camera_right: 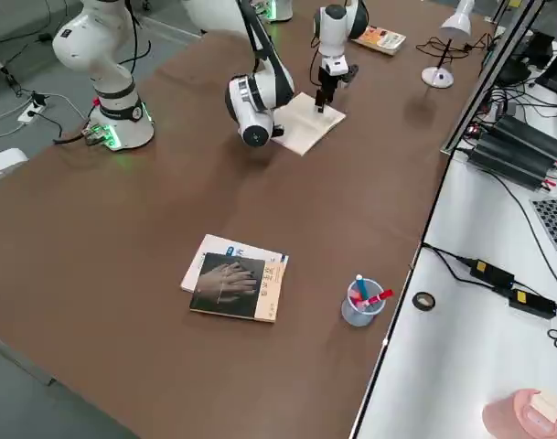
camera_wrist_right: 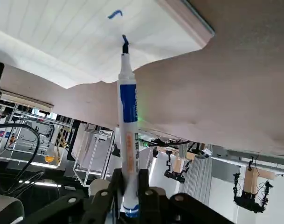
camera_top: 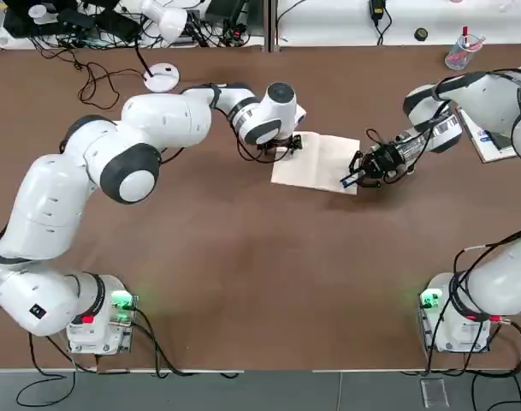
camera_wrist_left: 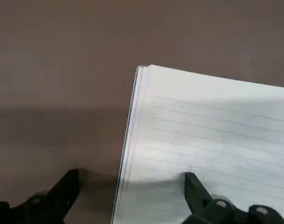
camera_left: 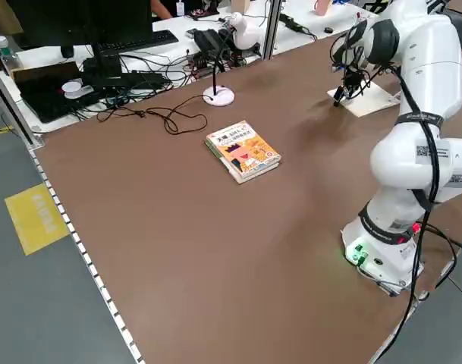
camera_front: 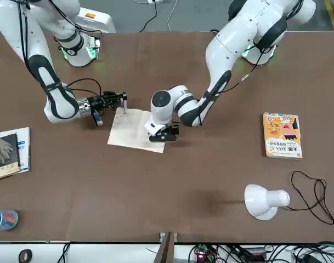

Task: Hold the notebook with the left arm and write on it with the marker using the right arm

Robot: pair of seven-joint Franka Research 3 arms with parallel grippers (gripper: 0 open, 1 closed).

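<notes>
The cream-white notebook (camera_top: 316,161) lies open at mid-table, its lined page (camera_wrist_left: 211,126) facing up. My left gripper (camera_top: 286,145) stands over its left edge, open, with one finger (camera_wrist_left: 197,193) on the page and the other (camera_wrist_left: 62,191) on the table beside it. My right gripper (camera_top: 370,164) sits at the notebook's right corner, shut on the marker (camera_wrist_right: 128,116). The marker's dark tip hovers at the page just below a small blue mark (camera_wrist_right: 114,14). In the front view the notebook (camera_front: 135,129) sits between the left gripper (camera_front: 164,134) and the right gripper (camera_front: 109,101).
An orange-yellow illustrated book (camera_front: 282,134) lies on the robot's left side. A dark-covered book (camera_right: 237,285) and a clear cup of pens (camera_right: 360,302) sit on the robot's right. A white lamp (camera_front: 262,200) with cable stands at the far edge.
</notes>
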